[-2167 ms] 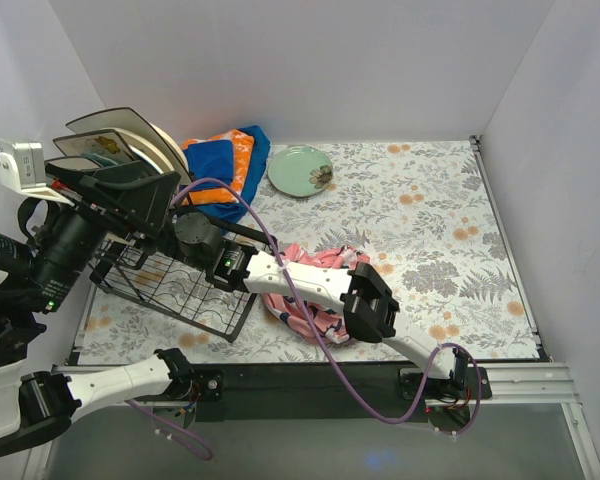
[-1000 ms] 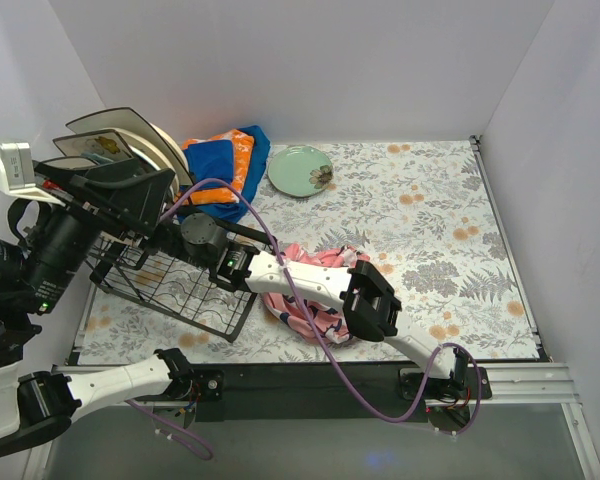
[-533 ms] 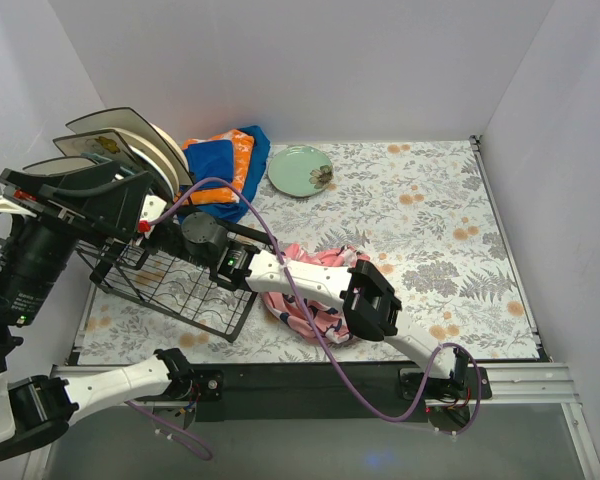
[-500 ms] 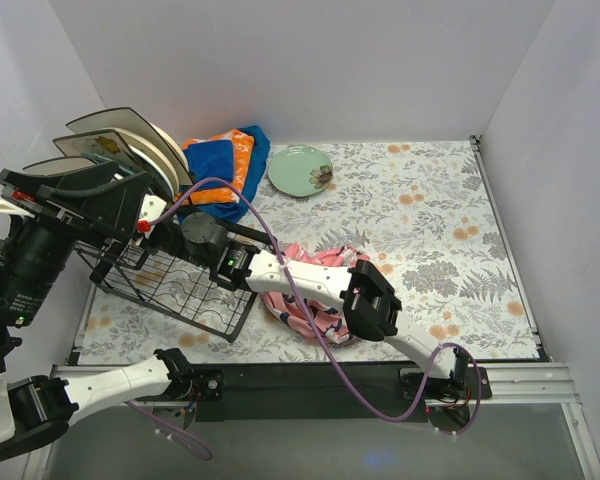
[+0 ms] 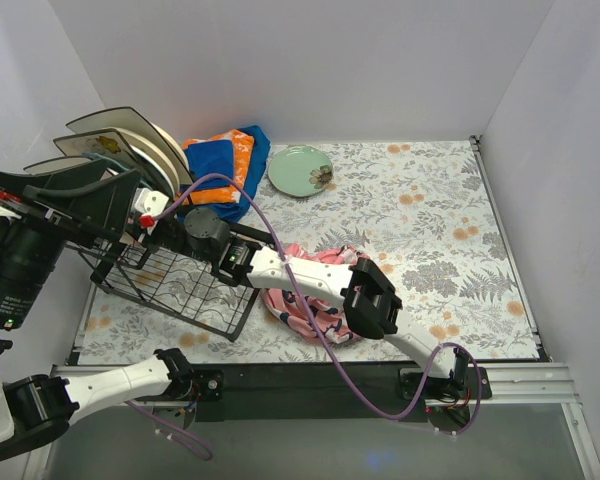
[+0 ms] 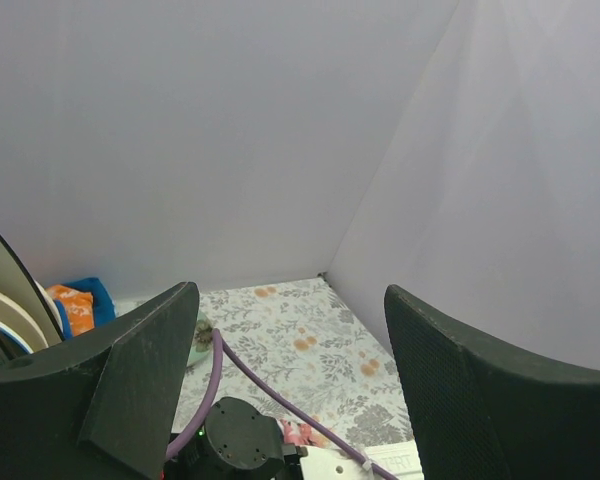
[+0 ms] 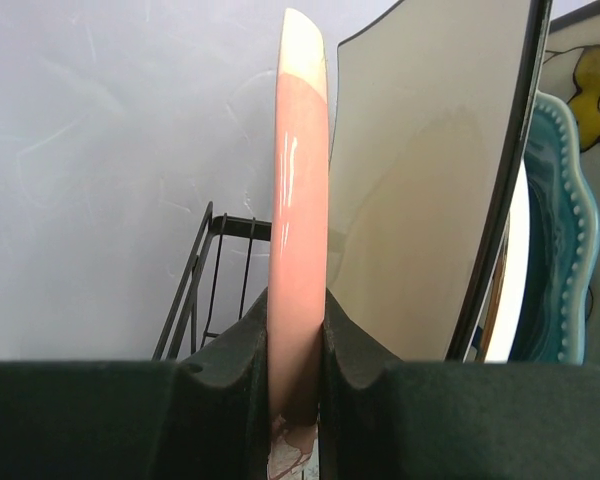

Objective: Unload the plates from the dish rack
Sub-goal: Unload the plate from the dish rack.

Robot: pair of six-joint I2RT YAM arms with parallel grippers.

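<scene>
Rack [image 5: 180, 287] at the table's [image 5: 430, 230] left edge holds upright plates [image 5: 130, 135]; right gripper [image 7: 297, 325] pinches the pink plate [image 7: 298, 150], left gripper [image 6: 290, 365] gapes, empty.

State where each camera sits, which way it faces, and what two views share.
Top: above, behind the bases, looking down at the table; both arms show.
Left wrist: raised, facing the far corner over the cloth; open left fingers show.
Right wrist: at the rack, edge-on to the pink plate; right fingers shut on it.
Top and left wrist share the cloth.
</scene>
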